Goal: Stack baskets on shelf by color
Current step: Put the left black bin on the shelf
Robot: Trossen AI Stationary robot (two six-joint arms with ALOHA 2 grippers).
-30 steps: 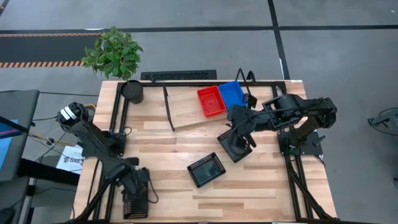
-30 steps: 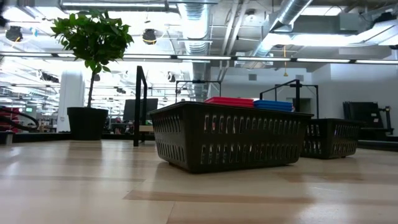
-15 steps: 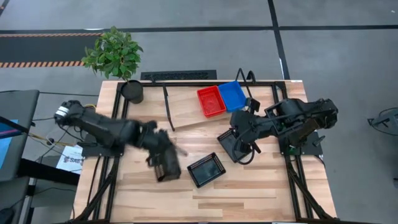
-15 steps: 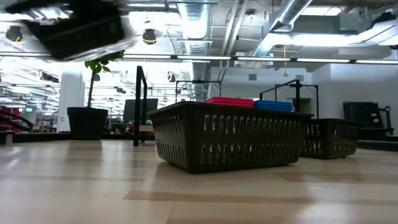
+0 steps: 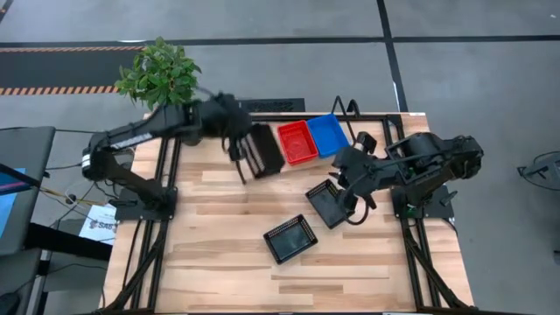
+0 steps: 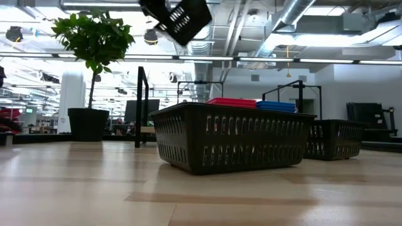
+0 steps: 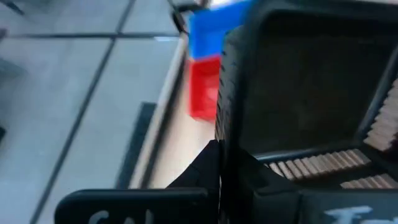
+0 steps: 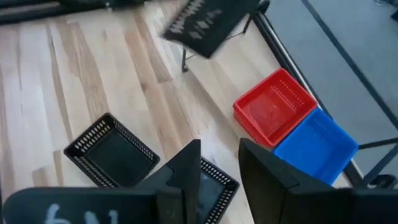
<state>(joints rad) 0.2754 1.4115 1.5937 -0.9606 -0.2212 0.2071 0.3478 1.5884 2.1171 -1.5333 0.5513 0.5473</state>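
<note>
**Left arm carries a black basket to the shelf**

The left gripper (image 5: 243,144), clamped shut on a black basket (image 5: 263,150), holds it above the shelf (image 5: 262,166), just beside the red stack (image 5: 297,143) and blue stack (image 5: 329,134). Next, likely lowering it level onto bare board. The right gripper (image 5: 350,194), jaws partly parted around nothing, hovers over another black basket (image 5: 325,205); a third (image 5: 290,238) sits nearby.

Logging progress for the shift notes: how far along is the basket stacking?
Done: red baskets and blue baskets sit side by side on the shelf. In hand: the left gripper carries a black basket above the shelf, beside the red. Left: two black baskets remain on the table; the right gripper hovers over one.
</note>
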